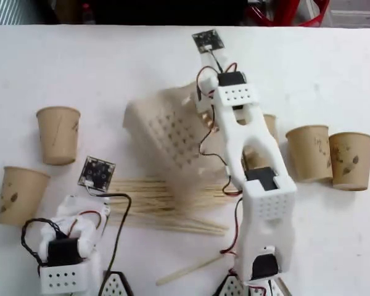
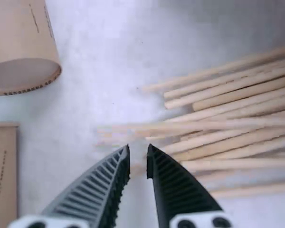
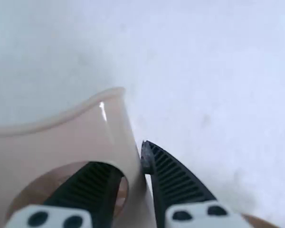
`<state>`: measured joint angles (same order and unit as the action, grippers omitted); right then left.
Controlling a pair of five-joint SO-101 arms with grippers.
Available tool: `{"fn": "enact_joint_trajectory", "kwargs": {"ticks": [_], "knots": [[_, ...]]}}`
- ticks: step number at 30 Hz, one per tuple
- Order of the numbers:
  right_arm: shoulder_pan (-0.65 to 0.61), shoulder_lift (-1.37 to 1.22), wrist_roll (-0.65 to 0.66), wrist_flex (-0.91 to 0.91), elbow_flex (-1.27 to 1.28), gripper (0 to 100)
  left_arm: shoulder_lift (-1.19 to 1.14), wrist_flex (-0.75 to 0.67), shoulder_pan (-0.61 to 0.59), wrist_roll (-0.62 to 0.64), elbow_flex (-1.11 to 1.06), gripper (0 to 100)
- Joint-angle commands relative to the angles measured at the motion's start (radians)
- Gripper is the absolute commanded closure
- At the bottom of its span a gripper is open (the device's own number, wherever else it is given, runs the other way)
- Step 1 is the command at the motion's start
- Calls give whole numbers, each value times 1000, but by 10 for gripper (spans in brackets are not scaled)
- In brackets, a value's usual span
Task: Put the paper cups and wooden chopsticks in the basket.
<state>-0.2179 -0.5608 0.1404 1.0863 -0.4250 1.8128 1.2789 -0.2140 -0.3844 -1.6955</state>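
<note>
- The right gripper (image 3: pixel 143 159) clenched the basket (image 3: pixel 85 128) wall. The basket sat tilted mid-table and wanted gentle levelling.
- The left gripper (image 2: pixel 138 159), slightly parted and empty, hung over the chopsticks (image 2: pixel 228 109) at the basket's 6 o'clock.

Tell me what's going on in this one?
The right gripper is clamped on the wall of the perforated basket, which looks tipped near the middle of the table. The left gripper hovers slightly open at the ends of the wooden chopsticks, which lie in a loose pile beside the basket. The paper cups sit on the table to either side, outside the basket. Nothing appears to be loaded yet.
</note>
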Motion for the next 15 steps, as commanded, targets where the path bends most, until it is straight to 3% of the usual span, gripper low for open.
{"fn": "enact_joint_trajectory", "kwargs": {"ticks": [1,15], "knots": [[45,105,-86,-16,-107,981,1,3,10,-2,2,916],[44,269,-201,-153,-117,981,1,3,10,-2,2,916]]}}
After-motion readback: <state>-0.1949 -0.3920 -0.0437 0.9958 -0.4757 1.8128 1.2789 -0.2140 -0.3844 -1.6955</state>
